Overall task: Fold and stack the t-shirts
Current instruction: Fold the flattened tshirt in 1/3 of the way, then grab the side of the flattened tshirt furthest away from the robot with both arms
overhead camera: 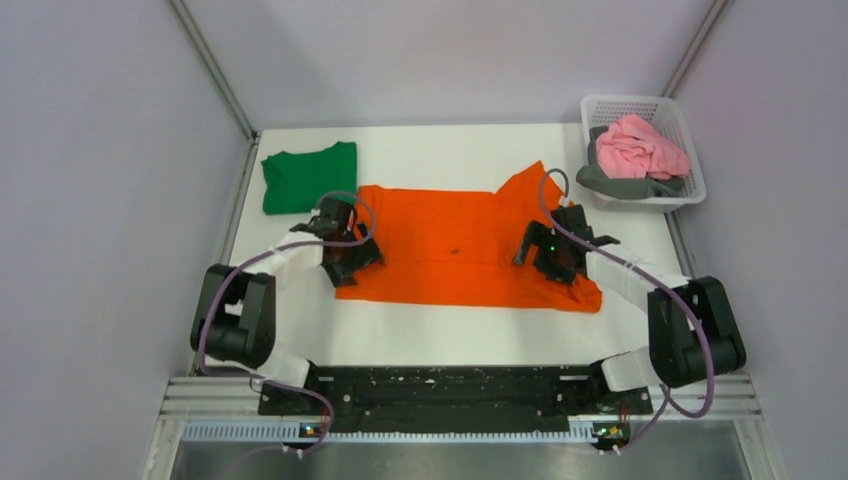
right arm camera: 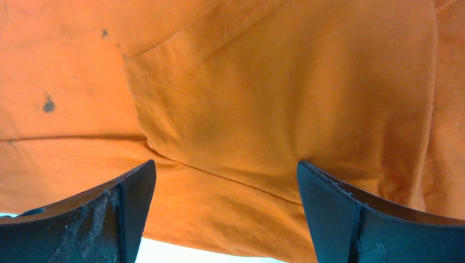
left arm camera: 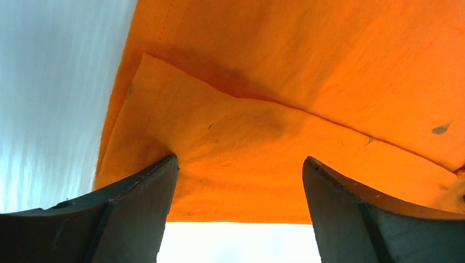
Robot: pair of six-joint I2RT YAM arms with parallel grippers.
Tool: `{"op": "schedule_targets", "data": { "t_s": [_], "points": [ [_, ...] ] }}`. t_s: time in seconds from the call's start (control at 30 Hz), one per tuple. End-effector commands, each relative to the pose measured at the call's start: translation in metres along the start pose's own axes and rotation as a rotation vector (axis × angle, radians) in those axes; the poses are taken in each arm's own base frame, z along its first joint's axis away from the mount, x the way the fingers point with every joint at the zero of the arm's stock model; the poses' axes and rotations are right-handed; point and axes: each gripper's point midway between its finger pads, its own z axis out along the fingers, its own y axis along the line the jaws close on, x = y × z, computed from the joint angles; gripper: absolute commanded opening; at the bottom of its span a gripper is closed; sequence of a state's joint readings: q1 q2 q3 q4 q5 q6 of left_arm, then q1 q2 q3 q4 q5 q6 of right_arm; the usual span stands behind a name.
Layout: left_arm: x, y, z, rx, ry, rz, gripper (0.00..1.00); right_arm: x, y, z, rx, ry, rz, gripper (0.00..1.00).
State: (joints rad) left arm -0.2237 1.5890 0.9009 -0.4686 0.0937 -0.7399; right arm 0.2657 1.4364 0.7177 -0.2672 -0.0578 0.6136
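The orange t-shirt (overhead camera: 455, 245) lies spread flat across the middle of the white table, with small dark specks. The dark green t-shirt (overhead camera: 308, 176) lies folded at the back left. My left gripper (overhead camera: 350, 262) is open over the shirt's left end; its wrist view shows the fingers (left arm camera: 137, 203) wide apart on a folded-over orange flap (left arm camera: 247, 148) near the near hem. My right gripper (overhead camera: 545, 258) is open over the shirt's right end, near the sleeve; its fingers (right arm camera: 334, 203) rest wide apart on orange cloth (right arm camera: 247, 126). Neither holds anything.
A white basket (overhead camera: 688, 190) at the back right holds the pink garment (overhead camera: 638, 148) on top of the grey garment (overhead camera: 612, 184). Grey walls close in left, right and back. The arms' bases and a black rail (overhead camera: 450, 392) sit at the near edge.
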Motion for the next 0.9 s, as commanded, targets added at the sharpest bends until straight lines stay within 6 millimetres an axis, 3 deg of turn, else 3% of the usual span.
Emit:
{"op": "schedule_targets", "data": {
  "t_s": [0.0, 0.07, 0.13, 0.27, 0.4, 0.5, 0.6, 0.73, 0.87],
  "points": [
    [0.097, 0.074, -0.01, -0.209, 0.213, -0.037, 0.9, 0.079, -0.058, -0.032, 0.229, 0.25, 0.08, 0.99],
    [0.118, 0.072, -0.023, -0.159, 0.252, -0.051, 0.98, 0.089, -0.061, -0.045, 0.237, 0.265, 0.108, 0.99],
    [0.127, 0.065, -0.036, -0.13, 0.255, -0.053, 0.99, 0.094, -0.066, -0.057, 0.254, 0.265, 0.121, 0.99],
    [0.108, 0.058, -0.062, -0.141, 0.164, -0.023, 0.99, 0.073, -0.055, -0.068, 0.214, 0.19, 0.089, 0.99],
    [0.06, 0.029, -0.084, -0.103, 0.008, 0.025, 0.99, 0.016, -0.022, -0.074, 0.114, 0.022, 0.012, 0.99],
    [0.006, 0.003, -0.094, -0.081, -0.178, 0.034, 0.99, -0.029, 0.005, -0.08, 0.023, -0.126, -0.027, 0.99],
    [-0.045, -0.009, -0.094, -0.101, -0.282, 0.036, 0.99, -0.064, 0.024, -0.082, -0.026, -0.24, -0.051, 0.99],
    [-0.106, -0.015, -0.074, -0.141, -0.323, 0.007, 0.95, -0.085, 0.029, -0.074, -0.011, -0.292, -0.056, 0.99],
    [-0.141, -0.023, -0.046, -0.247, -0.285, 0.036, 0.87, -0.091, 0.014, -0.059, 0.074, -0.305, -0.04, 0.99]
  ]
}}
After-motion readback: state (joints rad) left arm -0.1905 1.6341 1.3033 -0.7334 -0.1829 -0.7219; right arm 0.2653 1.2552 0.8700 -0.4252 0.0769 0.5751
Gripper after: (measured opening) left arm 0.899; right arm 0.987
